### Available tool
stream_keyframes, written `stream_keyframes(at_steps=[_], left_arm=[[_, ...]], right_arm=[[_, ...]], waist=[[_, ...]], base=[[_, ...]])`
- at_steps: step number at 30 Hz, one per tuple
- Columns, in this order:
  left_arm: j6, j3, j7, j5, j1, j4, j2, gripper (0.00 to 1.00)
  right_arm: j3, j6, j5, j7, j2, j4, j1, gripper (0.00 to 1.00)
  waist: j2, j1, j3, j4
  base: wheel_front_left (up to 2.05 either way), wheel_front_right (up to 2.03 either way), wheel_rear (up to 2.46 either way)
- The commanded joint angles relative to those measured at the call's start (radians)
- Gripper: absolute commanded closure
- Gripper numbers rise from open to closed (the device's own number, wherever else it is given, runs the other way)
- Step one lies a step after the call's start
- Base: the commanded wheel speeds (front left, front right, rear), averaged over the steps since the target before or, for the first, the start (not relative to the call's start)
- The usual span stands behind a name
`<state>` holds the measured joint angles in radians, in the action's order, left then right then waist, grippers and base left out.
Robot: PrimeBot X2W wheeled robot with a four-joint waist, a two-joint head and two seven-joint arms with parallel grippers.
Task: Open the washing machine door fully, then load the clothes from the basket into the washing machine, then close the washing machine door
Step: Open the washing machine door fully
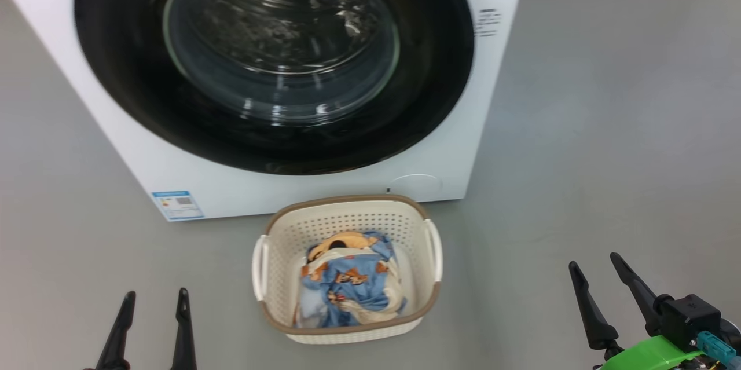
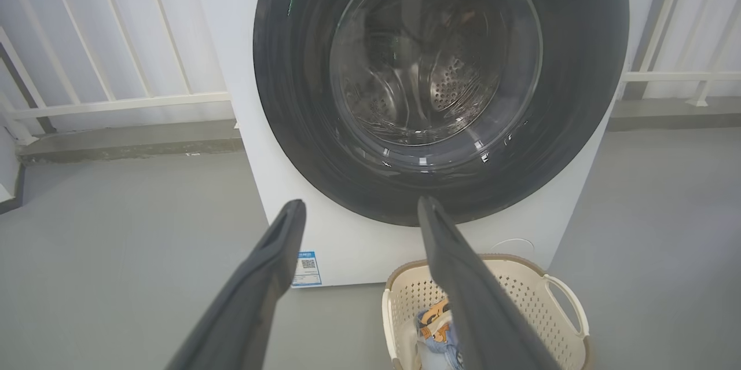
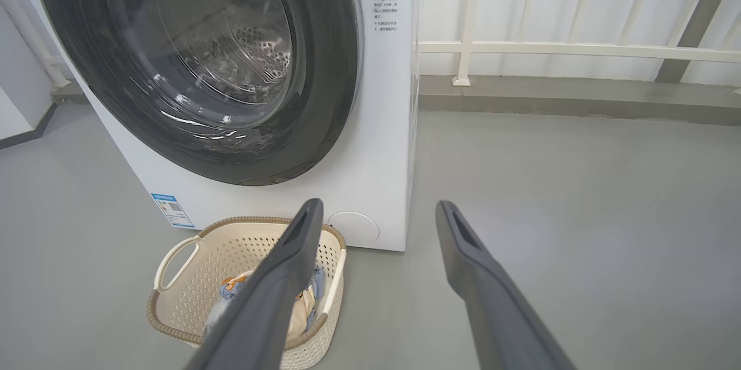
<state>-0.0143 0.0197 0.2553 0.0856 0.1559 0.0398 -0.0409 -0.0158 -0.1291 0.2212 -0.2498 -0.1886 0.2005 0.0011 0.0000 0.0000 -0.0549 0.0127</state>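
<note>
Nearest the robot, low on either side: left gripper (image 1: 157,293), fingers spread, holding nothing; right gripper (image 1: 594,261), likewise spread and unladen. Between them, on the floor (image 1: 608,127): basket (image 1: 347,201), clothes (image 1: 350,286) heaped inside, standing just before the washing machine (image 1: 324,185). Beyond and above: washing machine door (image 1: 278,51), shut against the front, round, so no long axis. It lies ahead of both grippers; the left sits under its left half, the right off past its right edge. Left arm judged nearer; handle side cannot be told.

There's one washing machine (image 1: 231,190), one door (image 1: 278,147), one basket (image 1: 347,224), one clothes heap (image 1: 350,286), two hands: left hand (image 1: 157,295), right hand (image 1: 594,261).
</note>
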Motion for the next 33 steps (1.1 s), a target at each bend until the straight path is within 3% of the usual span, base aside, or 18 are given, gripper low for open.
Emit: stream_keyframes(at_steps=[1,9,31,32,33], left_arm=[[-0.01,0.038,0.006,0.009,-0.034,0.032,-0.009,0.0],[-0.017,0.029,0.006,0.01,-0.032,0.031,-0.009,0.0],[-0.023,0.022,0.006,0.024,-0.027,0.029,-0.009,0.0],[-0.023,0.021,0.006,0.025,-0.027,0.029,-0.009,0.0],[-0.023,0.02,0.006,0.025,-0.027,0.03,-0.009,0.0]], right_arm=[[-0.024,-0.002,0.001,-0.012,-0.014,-0.024,-0.018,0.0],[-0.027,-0.002,0.004,-0.012,-0.016,-0.022,-0.02,0.0],[-0.03,-0.002,0.011,-0.012,-0.017,-0.042,-0.018,0.0],[-0.036,-0.002,0.015,-0.012,-0.018,-0.045,-0.018,0.67],[-0.038,-0.002,0.02,-0.012,-0.019,-0.05,-0.019,1.0]], waist=[[0.0,0.0,0.0,0.001],[0.0,0.0,-0.001,0.002],[0.0,0.0,-0.002,-0.003],[0.0,0.0,-0.001,-0.003],[0.0,0.0,-0.001,-0.004]], base=[[0.83,0.83,-1.67],[0.45,0.45,-0.9],[0.0,0.0,0.0],[0.0,0.0,0.0],[0.0,0.0,0.0]])
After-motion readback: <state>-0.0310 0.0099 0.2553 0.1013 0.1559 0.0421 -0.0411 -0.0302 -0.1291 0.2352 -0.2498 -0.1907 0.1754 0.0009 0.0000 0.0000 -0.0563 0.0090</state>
